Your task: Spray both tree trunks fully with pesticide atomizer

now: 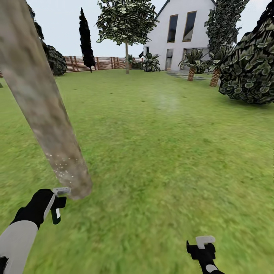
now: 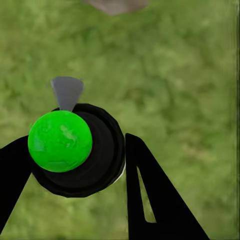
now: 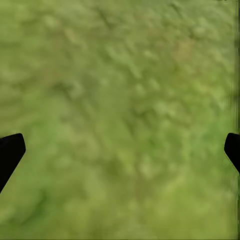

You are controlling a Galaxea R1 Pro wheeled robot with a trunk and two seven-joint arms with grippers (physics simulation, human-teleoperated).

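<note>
A thick mottled grey-brown tree trunk (image 1: 45, 114) slants across the left of the head view, with white specks low on it near its base. My left gripper (image 1: 56, 203) is shut on the pesticide atomizer (image 1: 57, 213), whose grey nozzle points at the trunk's foot. In the left wrist view the atomizer (image 2: 75, 150) shows a green knob on a round black body between my black fingers (image 2: 145, 190). A second tree (image 1: 126, 57) with a thin bare trunk stands far back by the fence. My right gripper (image 1: 202, 246) hangs open over the grass floor (image 3: 120, 100).
Lawn (image 1: 163, 152) stretches ahead. A large dark leafy bush (image 1: 251, 68) stands at the right, with small palms (image 1: 191, 64) and a white house (image 1: 182, 30) behind it. A black cypress (image 1: 86, 38) and a brown slat fence (image 1: 102, 62) close off the back.
</note>
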